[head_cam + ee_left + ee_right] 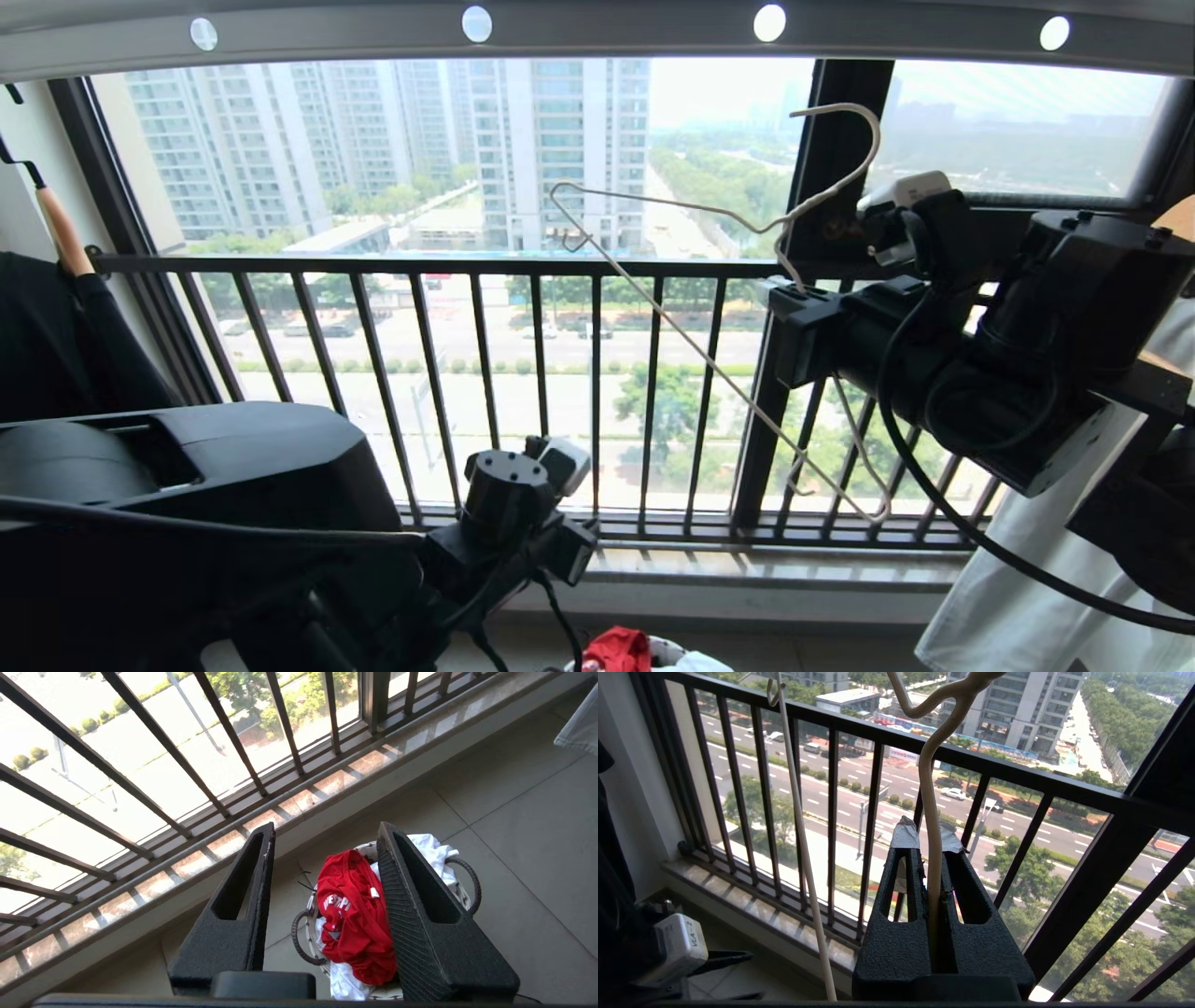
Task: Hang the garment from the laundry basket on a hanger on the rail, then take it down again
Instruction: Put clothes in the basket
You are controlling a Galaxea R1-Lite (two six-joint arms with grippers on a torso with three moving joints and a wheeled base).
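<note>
Garment: the red short-sleeved T-shirt with small white lettering (pixel 355 914) lay crumpled on top of white cloth in the small round laundry basket with a white woven rim and black loop handles (pixel 303 933), on the tiled floor beside the window sill.
Left gripper: the left gripper (pixel 327 840) hung above the basket with its two black fingers parted and nothing between them.
Key relation: in the left wrist view the red T-shirt lay beyond and below the fingertips, mostly in the gap and partly behind one finger; its heap ran lengthwise roughly along the line of the fingers.
Nearer arm: the left, moving up and away from the basket.
Right gripper: the right gripper (pixel 928 847) was raised at the right, clamped on the twisted neck of the thin cream-white wire hanger (pixel 709 355).
Hanger: tilted, its hook below the wide grey metal rail with round holes (pixel 616 28), not on it.
Stage: judged late; the garment was back in the basket.
</note>
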